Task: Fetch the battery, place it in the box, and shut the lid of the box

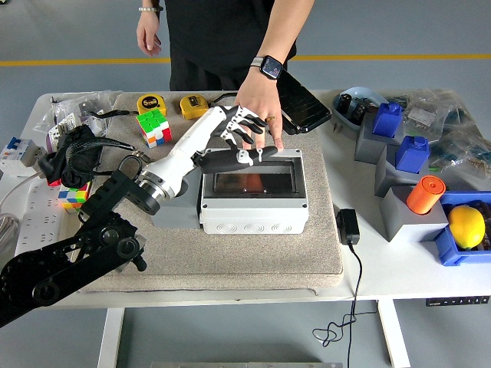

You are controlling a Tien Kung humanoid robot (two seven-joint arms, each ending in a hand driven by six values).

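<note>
1. The box [254, 201] sits on the grey mat [230, 245] in the middle of the table [399, 268], and its clear lid [253, 182] lies flat over the opening, so the closing step looks nearly done.
2. The battery is not clearly visible through the lid; it cannot be told from here whether it lies inside.
3. The left hand [242, 142] hovers over the far edge of the lid, fingers partly curled and holding nothing.
4. A person's hand [261, 107] rests at that same far edge, just beside the robot's fingers.
5. To finish well, the left hand should press flat on the lid near the rim, evenly, until it seats.
6. It should keep clear of the person's fingers while pressing.
7. The right arm is out of view.
</note>
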